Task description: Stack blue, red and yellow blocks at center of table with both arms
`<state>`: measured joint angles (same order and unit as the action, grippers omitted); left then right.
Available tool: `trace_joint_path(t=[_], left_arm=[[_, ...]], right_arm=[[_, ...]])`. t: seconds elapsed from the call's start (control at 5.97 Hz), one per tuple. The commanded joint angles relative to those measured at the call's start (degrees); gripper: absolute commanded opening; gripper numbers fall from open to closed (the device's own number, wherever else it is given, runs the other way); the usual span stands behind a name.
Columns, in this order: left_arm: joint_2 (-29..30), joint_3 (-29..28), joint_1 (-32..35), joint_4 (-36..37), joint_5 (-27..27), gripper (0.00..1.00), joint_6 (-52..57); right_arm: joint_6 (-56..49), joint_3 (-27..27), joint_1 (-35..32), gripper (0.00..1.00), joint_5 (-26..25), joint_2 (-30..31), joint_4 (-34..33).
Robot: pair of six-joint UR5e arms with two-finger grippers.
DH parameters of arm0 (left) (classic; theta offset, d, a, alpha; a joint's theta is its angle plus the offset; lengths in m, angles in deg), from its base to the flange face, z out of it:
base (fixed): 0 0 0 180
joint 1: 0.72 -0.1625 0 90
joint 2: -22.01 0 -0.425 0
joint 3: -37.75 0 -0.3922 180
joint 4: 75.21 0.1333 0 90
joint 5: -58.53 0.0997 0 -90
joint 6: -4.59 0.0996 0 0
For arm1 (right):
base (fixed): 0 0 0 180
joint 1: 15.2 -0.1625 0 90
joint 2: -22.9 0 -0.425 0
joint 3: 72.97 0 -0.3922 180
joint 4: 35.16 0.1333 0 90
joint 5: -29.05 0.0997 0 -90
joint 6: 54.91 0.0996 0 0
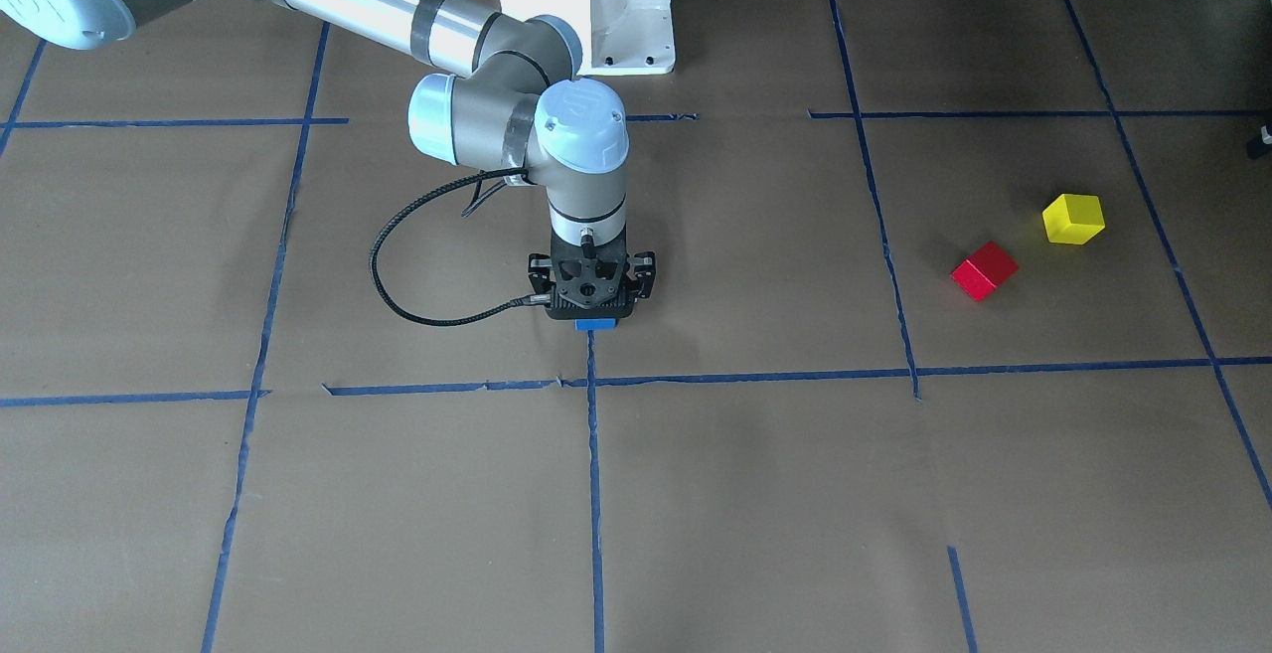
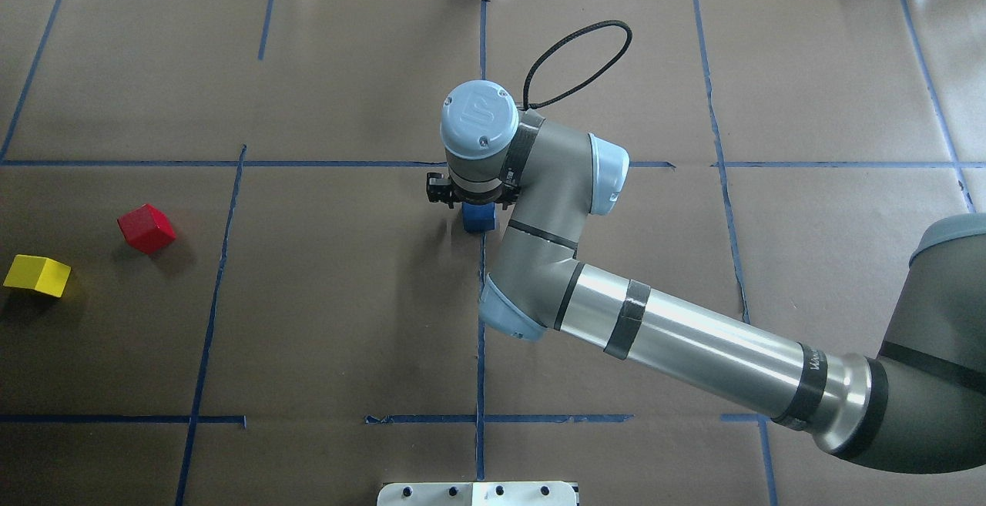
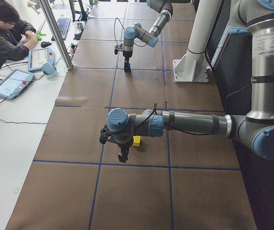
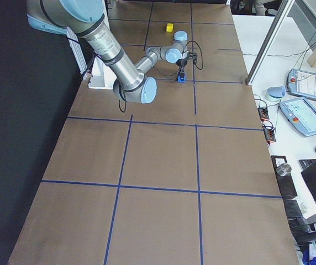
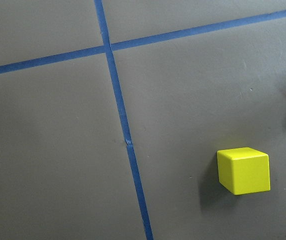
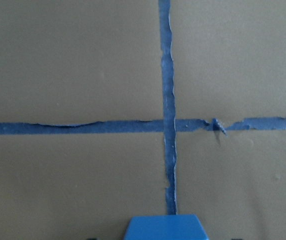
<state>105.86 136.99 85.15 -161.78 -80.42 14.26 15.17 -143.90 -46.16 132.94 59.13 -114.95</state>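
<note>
The blue block (image 1: 594, 323) rests on the brown paper at the table's center, on a blue tape line, and also shows in the overhead view (image 2: 477, 218). My right gripper (image 1: 593, 307) stands straight over it, low, and looks open: in the right wrist view the dark fingertips sit wider than the block (image 6: 165, 227). The red block (image 1: 984, 270) and the yellow block (image 1: 1073, 219) lie apart on my left side. My left gripper (image 3: 122, 157) hangs beside the yellow block (image 3: 136, 140); it is open. The left wrist view shows the yellow block (image 5: 244, 170) lying free.
Blue tape lines (image 1: 593, 494) divide the paper into squares. The white robot pedestal (image 1: 596, 17) stands at the table's back edge. A black cable (image 1: 397, 275) loops off my right wrist. An operator (image 3: 3, 33) sits at a side desk with tablets.
</note>
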Motion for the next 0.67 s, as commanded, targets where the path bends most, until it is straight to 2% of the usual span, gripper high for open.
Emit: trace_joint_path(t=[0.0,0.17,0.5], left_arm=[[0.0,0.1,0.0,-0.2,0.1,1.0,0.0],[0.0,0.2,0.0,-0.2,0.1,1.0,0.0],[0.6,0.7,-0.1,-0.2,0.2,1.0,-0.4]], right_arm=[[-0.5,-1.4,-5.4,1.0,2.9,0.1,-0.2],[-4.4,-1.7,-12.0,1.0,10.8,1.7,-0.5],[-21.5,-9.3,-24.7,1.0,20.6,14.6,-0.8]])
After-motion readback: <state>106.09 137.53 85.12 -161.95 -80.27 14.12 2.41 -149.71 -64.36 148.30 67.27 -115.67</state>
